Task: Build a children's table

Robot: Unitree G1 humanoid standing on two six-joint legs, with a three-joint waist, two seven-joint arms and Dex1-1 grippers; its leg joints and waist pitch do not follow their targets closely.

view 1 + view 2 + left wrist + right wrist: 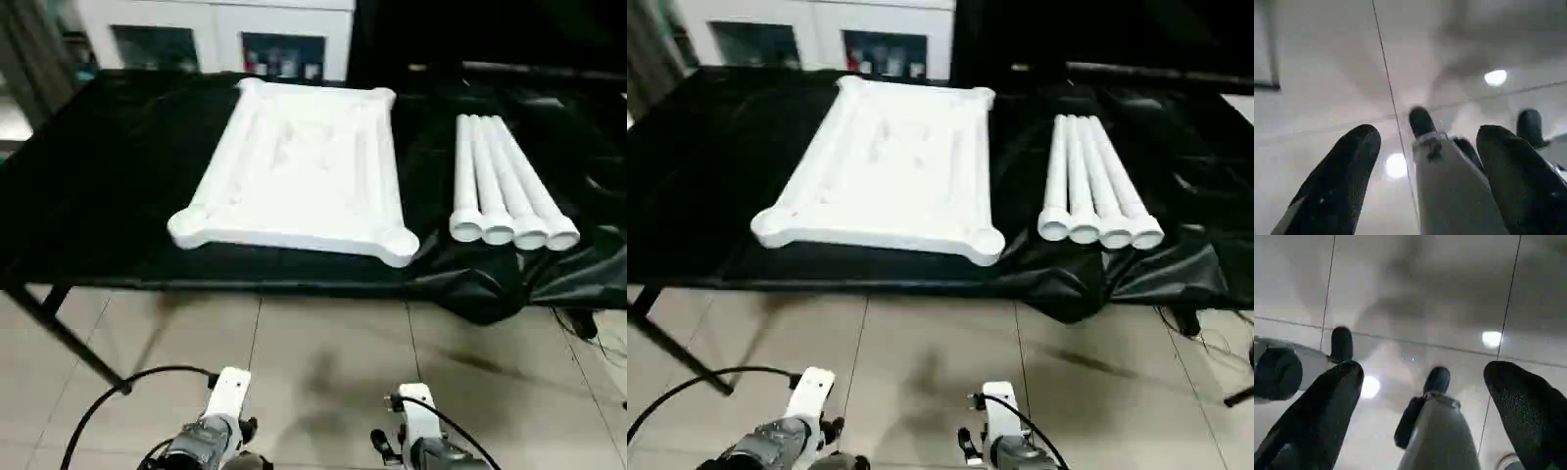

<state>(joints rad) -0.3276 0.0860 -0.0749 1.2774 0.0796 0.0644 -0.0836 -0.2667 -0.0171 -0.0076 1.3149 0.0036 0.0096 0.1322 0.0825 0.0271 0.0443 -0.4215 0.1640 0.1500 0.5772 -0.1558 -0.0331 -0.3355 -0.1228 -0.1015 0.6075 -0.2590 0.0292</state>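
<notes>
Head views: tabletop (299,176) lies ribbed side up on the black work table (98,176), four legs (505,181) bundled side by side at its 3 o'clock, just apart. Wrist views: left gripper (1425,161) and right gripper (1422,401) both spread wide, empty, over tiled floor (1415,293). Cable (118,392) loops by left arm.

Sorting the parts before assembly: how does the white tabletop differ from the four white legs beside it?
The tabletop is one broad, flat rectangular panel with rounded corner sockets; the legs are four slim tubes with flared near ends. The tabletop lies alone toward the left of the black work table; the legs lie bundled side by side on its right, apart from the tabletop. Both are white, and neither hand holds them.
</notes>
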